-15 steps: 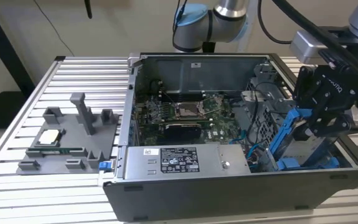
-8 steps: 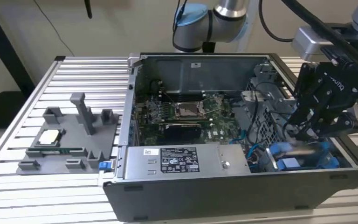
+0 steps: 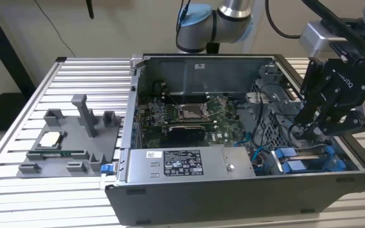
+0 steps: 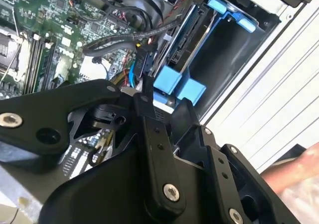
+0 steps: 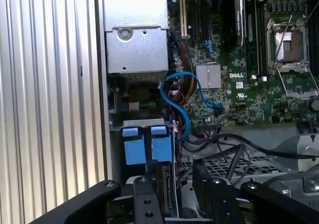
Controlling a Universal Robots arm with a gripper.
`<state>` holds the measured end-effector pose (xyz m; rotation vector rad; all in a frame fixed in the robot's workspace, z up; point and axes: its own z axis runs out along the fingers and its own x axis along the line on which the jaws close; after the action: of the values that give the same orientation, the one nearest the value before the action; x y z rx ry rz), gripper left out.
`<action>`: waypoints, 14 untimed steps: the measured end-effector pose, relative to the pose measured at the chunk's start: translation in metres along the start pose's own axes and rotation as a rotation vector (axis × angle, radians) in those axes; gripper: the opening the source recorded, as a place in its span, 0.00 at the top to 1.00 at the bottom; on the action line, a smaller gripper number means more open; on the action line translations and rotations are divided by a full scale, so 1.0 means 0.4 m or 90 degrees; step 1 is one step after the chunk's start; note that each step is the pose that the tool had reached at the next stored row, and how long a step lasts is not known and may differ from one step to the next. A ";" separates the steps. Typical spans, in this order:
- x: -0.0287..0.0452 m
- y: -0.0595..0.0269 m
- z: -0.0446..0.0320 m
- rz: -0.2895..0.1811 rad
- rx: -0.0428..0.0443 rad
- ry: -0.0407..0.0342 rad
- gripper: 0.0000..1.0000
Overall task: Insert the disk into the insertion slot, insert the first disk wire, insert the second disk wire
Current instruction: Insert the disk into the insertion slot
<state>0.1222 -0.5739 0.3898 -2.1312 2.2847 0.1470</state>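
Observation:
The disk (image 4: 187,37) sits edge-on in the insertion slot (image 4: 234,15), at the case's corner on the exterior view's right, framed by its blue carrier; two blue tabs (image 5: 132,152) stand at its near end. My gripper (image 3: 306,133) reaches down into that corner, just above the disk's (image 5: 166,184) end. In both wrist views its black fingers (image 5: 144,199) stand a little apart, open, with the disk's edge showing between them. A black disk wire with its connector (image 4: 144,62) hangs right by one fingertip (image 4: 143,98). A blue wire (image 5: 184,84) loops from the motherboard toward the slot (image 3: 334,164).
The grey labelled power-supply box (image 3: 182,164) lies along the case's front wall beside the slot. The motherboard (image 3: 189,114) with its open socket fills the case floor. Bundled cables (image 5: 234,149) crowd the bay. A grey fixture (image 3: 68,142) with small parts lies on the ribbed table at the exterior view's left.

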 end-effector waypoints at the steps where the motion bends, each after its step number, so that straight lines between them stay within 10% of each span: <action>1: 0.000 0.000 -0.004 0.000 -0.0002 -0.0020 0.58; 3: -0.001 0.001 -0.011 0.000 -0.0005 -0.0079 0.58; 6: -0.001 0.001 -0.011 -0.002 0.0052 -0.0298 0.58; 10: -0.002 0.001 -0.012 -0.007 0.0345 -0.0538 0.58; 14: -0.006 0.001 -0.010 -0.010 0.0642 -0.0620 0.58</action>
<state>0.1222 -0.5718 0.3941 -2.0462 2.1725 0.1292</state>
